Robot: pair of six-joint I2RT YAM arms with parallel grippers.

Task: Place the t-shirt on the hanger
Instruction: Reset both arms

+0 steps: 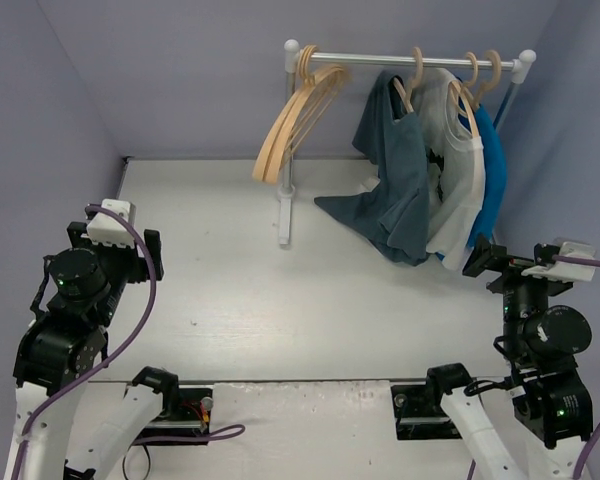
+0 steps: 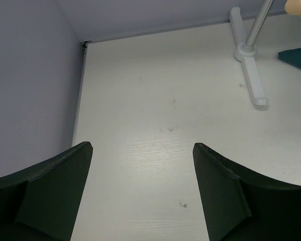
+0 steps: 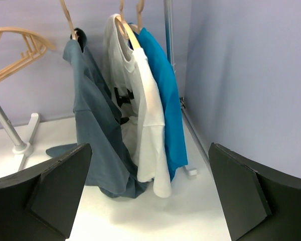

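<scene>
Surface: a white tabletop (image 1: 230, 260) with a few small scuffs.
Room: pale lilac walls (image 1: 180, 70) close it in on the left, far and right sides.
Rack: a metal rail (image 1: 380, 60) runs left to right along the far side, and its white foot (image 2: 251, 65) rests on the tabletop.
T-shirt: the slate-blue t-shirt (image 1: 400, 170) hangs at the right half of the rail, just left of a white shirt (image 1: 460, 190) and a blue garment (image 1: 492, 170).
T-shirt axis: roughly upright, collar up at the hanger and hem down. It is bunched and lopsided, and the lower edge lies on the tabletop, trailing left toward the foot.
Hanger: the hanger (image 1: 417, 68) is hooked over the rail, its arms running crosswise to it and mostly inside the shirt.
Spare hangers: wooden ones (image 1: 295, 120) hang at the left end, tilted.
Left pincer: the left pincer (image 2: 143, 150) is spread wide over bare tabletop near the left wall, holding nothing.
Right pincer: the right pincer (image 3: 150, 150) is spread wide and empty, facing the hung clothes and apart from them.
</scene>
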